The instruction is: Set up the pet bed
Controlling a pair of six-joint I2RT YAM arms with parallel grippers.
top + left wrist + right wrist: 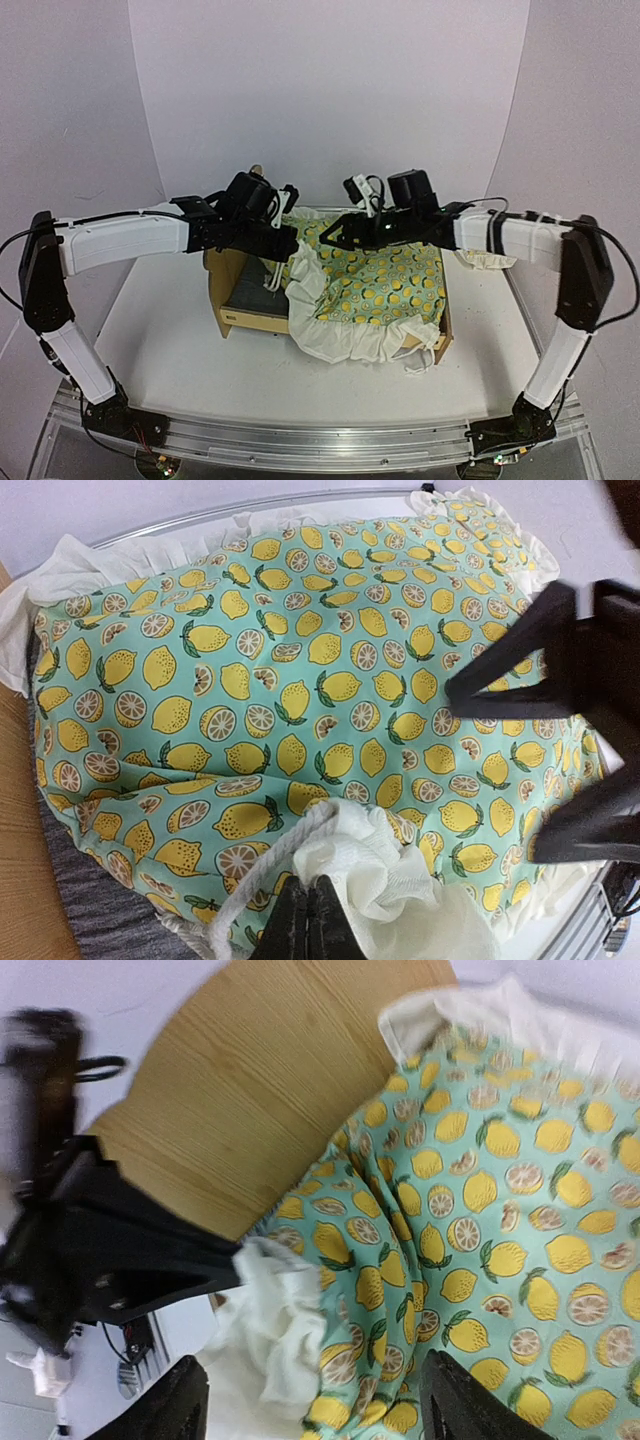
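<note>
The pet bed (250, 322) is a light plywood frame in the middle of the table, and a strip of its dark grey mattress (255, 292) shows at the left end. A lemon-print blanket (385, 285) with a white ruffle covers the rest. My left gripper (308, 920) is shut on the bunched white ruffle (370, 865) at the blanket's left edge, by a white cord. My right gripper (315, 1410) hovers open just above the blanket (500, 1240), beside the left gripper (120, 1250). The curved headboard (260, 1090) rises at the bed's left end.
Some ruffled cloth (487, 260) lies under my right forearm at the bed's far right corner. The blanket's ruffle (350, 345) hangs over the bed's near rail. White walls close in the back and sides. A metal rail (320, 440) runs along the near edge.
</note>
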